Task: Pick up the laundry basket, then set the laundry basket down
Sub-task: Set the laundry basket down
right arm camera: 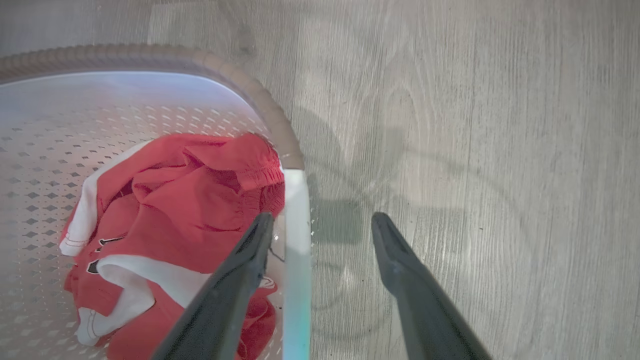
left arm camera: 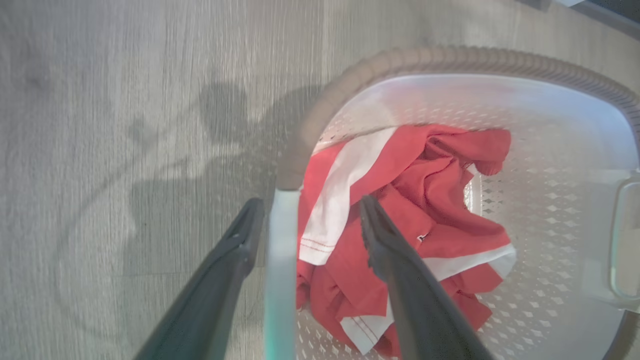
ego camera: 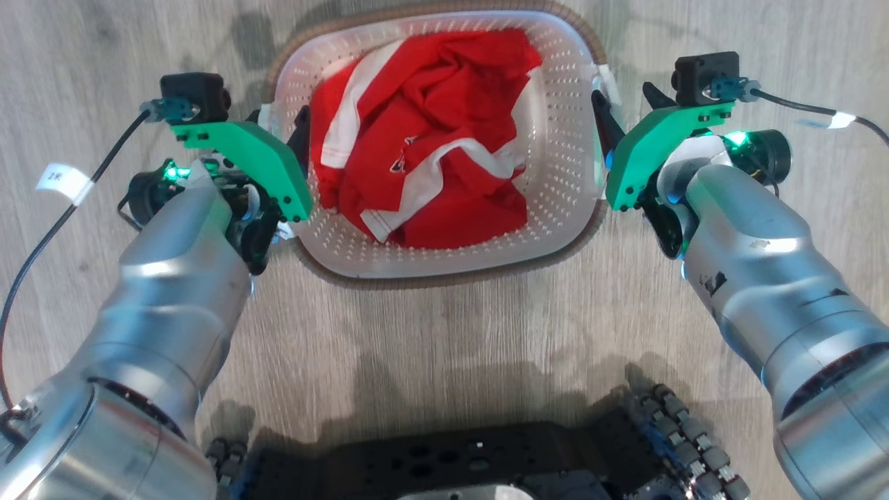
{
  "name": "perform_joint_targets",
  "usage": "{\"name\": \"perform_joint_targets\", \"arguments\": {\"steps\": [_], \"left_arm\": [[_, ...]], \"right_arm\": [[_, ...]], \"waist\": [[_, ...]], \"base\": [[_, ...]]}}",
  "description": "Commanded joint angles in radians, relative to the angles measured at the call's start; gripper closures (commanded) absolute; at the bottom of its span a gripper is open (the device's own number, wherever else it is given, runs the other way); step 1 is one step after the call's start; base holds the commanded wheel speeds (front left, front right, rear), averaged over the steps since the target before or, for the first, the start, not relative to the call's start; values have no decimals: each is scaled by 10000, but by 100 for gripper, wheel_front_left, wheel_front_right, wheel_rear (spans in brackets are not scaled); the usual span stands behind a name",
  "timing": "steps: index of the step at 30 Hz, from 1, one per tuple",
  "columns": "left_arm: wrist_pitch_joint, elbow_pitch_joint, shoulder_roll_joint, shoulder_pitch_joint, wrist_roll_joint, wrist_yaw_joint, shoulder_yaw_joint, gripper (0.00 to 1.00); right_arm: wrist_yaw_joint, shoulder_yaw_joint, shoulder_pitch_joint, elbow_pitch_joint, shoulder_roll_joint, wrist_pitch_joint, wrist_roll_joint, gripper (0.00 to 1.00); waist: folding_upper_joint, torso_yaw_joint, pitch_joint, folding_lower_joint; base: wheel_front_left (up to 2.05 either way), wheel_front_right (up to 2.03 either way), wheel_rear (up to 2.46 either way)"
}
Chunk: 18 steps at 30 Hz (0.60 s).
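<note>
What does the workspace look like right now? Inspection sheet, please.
Surface: pale wood-grain floor.
Job's things: basket upright between the arms, holding a crumpled red-and-white garment.
Clutter: nothing seen.
Hands: left hand open, straddling the left handle; right hand open, straddling the right handle.
Cables: left cable and right cable, black, white-tagged, apart from the basket.
Surroundings: robot's dark base.
</note>
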Motion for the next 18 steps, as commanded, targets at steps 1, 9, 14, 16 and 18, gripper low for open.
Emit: {"name": "perform_joint_targets", "arguments": {"steps": [1, 9, 14, 16, 18], "left_arm": [[-161, 23, 350, 175, -22, 75, 72, 0], [-714, -6, 483, 745, 184, 224, 151, 0], [-742, -1151, 941, 1166, 751, 801, 885, 0], [-744, -1876, 1163, 1517, 1163, 1111, 1384, 0], [-744, -2700, 1353, 1963, 1674, 1423, 1951, 0]], "right_arm": [[-57, 129, 612, -57, 104, -133, 59, 0], [-57, -460, 1019, -509, -74, -251, -480, 0], [-57, -1582, 1869, -1582, -489, -254, -1528, 0], [-57, -2171, 2298, -2074, -561, -254, -2006, 0], [-57, -2768, 2743, -2596, -571, -254, -2511, 0]], "waist": [[0, -9, -248, 0], [0, 14, -1852, 0], [0, 34, -2915, 0], [0, 27, -3282, 0], [0, 17, -3620, 0]], "base": [[0, 0, 0], [0, 0, 0], [0, 0, 0], [0, 0, 0], [0, 0, 0]]}}
